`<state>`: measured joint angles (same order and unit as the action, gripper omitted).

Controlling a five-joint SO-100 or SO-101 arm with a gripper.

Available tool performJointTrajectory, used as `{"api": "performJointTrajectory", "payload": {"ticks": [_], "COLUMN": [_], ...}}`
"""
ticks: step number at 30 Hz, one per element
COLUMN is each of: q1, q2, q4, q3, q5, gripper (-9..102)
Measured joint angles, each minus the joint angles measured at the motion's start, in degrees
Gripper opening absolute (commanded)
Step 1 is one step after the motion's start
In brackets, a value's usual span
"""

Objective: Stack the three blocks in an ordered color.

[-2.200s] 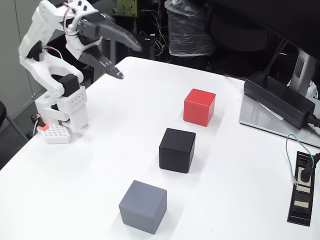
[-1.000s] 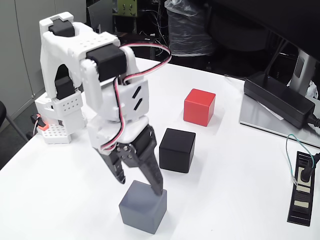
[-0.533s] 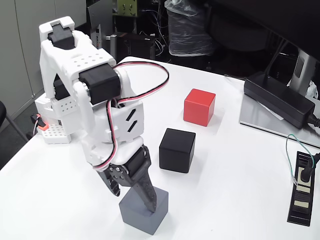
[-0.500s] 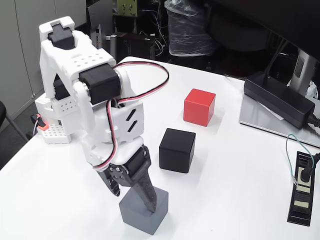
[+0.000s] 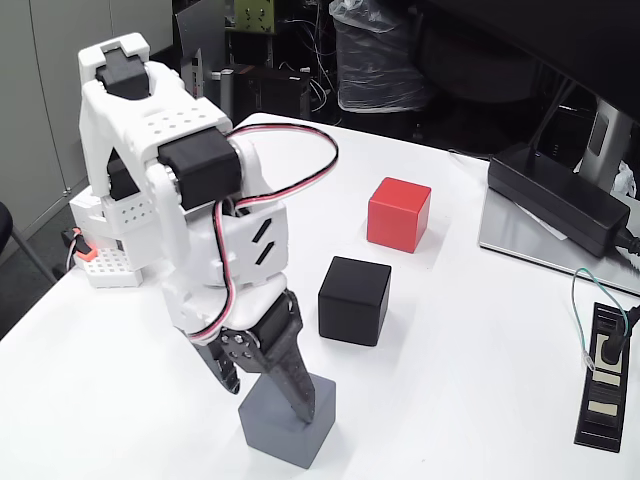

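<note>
Three cubes stand in a diagonal row on the white table (image 5: 480, 350) in the fixed view. The red block (image 5: 398, 213) is farthest, the black block (image 5: 354, 300) sits in the middle, and the grey block (image 5: 312, 440) is nearest. My gripper (image 5: 268, 398) points down over the grey block with its jaws apart. One dark finger (image 5: 300, 395) lies in front of the cube's top, while the shorter one (image 5: 231, 378) hangs by its back left edge. The arm hides part of the grey block, and I cannot tell whether the fingers touch it.
A long black power adapter (image 5: 555, 197) rests on a grey tray at the right. A black power strip (image 5: 603, 378) with a cable lies near the right edge. The arm's white base (image 5: 125, 225) stands at the table's left edge.
The arm swung from its raised pose at the left down over the grey block. In the last half second it has sunk only slightly.
</note>
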<state>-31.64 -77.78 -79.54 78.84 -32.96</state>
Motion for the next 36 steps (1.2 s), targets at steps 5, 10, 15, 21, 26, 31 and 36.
{"api": "performJointTrajectory", "payload": {"ticks": [5,10,15,21,26,31,36], "q1": [0.0,0.0,0.0,0.0,2.46,5.19,5.89], "q2": [0.0,0.0,0.35,0.53,0.53,0.53,0.53], "q4": [-0.18,-0.18,-0.18,-0.18,-0.18,0.0,0.0], "q3": [-1.76,-1.93,-1.93,-1.93,1.23,4.04,4.04], "q5": [-0.7,-1.41,-1.41,-1.41,-1.41,-1.41,-1.41], "gripper": [28,34,37,37,37,37,37]}}
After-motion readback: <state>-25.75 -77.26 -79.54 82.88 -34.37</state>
